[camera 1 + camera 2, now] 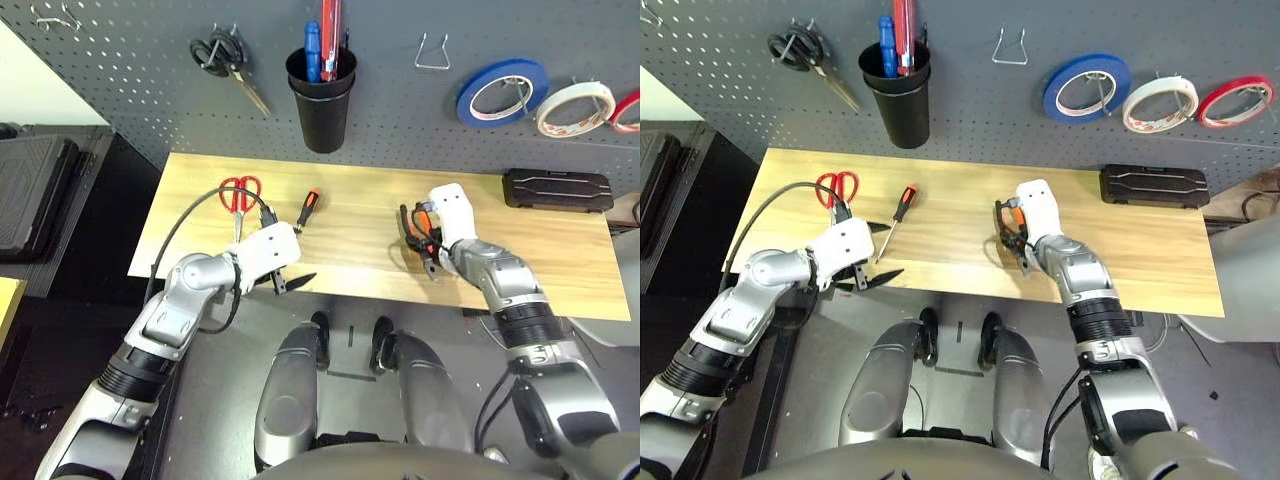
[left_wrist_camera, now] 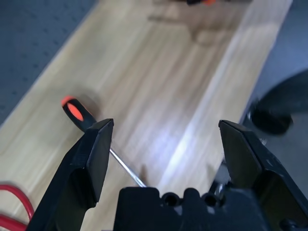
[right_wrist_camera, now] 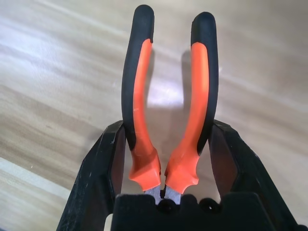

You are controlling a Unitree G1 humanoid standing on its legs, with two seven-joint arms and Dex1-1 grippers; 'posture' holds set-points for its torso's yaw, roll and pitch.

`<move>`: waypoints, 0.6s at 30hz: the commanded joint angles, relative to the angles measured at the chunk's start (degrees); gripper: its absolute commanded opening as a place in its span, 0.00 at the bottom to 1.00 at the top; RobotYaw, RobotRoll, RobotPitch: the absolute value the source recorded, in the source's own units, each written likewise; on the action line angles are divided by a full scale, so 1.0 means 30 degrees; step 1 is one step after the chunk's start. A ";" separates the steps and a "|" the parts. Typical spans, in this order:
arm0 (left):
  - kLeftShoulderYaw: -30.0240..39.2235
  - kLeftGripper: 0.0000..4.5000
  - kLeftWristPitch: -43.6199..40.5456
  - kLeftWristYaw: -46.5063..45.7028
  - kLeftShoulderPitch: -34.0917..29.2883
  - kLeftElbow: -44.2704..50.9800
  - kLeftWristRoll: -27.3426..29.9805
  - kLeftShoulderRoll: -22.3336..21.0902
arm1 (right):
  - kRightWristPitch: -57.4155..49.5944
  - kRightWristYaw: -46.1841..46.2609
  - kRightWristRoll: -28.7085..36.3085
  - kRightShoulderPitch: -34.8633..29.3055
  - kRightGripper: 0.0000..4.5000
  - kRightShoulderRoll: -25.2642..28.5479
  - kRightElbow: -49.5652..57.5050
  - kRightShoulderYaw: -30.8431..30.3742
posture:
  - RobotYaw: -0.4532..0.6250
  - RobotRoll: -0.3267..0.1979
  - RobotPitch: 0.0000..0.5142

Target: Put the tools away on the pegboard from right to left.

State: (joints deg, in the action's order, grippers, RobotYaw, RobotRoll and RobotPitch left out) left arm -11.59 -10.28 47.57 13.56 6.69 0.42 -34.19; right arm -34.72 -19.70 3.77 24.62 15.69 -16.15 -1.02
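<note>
While the left hand is hovering wide open beside the screwdriver, the right is gripping the pliers between its fingers.

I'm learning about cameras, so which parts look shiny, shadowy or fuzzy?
Left wrist view: pale glare on the table, soft shadow by the screwdriver handle, pegboard fuzzy. Right wrist view: bright glare and a shadow between the handles of the pliers.
</note>
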 commanded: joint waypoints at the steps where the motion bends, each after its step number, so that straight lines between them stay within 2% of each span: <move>1: 0.0618 1.00 0.0209 0.0067 -0.0728 0.1236 0.1478 0.0623 | 0.1852 -0.0548 -0.0171 -0.1067 0.62 0.0521 0.0782 -0.0173 | 0.65 0.62 0.53; 12: 0.3145 1.00 -0.0410 -0.0779 -0.0667 0.3740 0.5476 0.2382 | 0.7105 -0.1378 -0.0230 -0.3331 0.62 0.1509 0.3100 0.0011 | 0.66 0.62 0.46; 18: 0.3758 1.00 -0.1198 -0.1422 -0.0285 0.4729 0.6889 0.2810 | 0.8969 -0.1450 -0.0124 -0.3602 0.62 0.1650 0.3748 0.0270 | 0.66 0.62 0.44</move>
State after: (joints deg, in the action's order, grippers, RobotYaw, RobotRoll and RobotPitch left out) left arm -0.59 -12.84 43.65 12.95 19.36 19.37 -25.85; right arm -10.20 -23.61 3.17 14.86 19.98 -6.70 -1.25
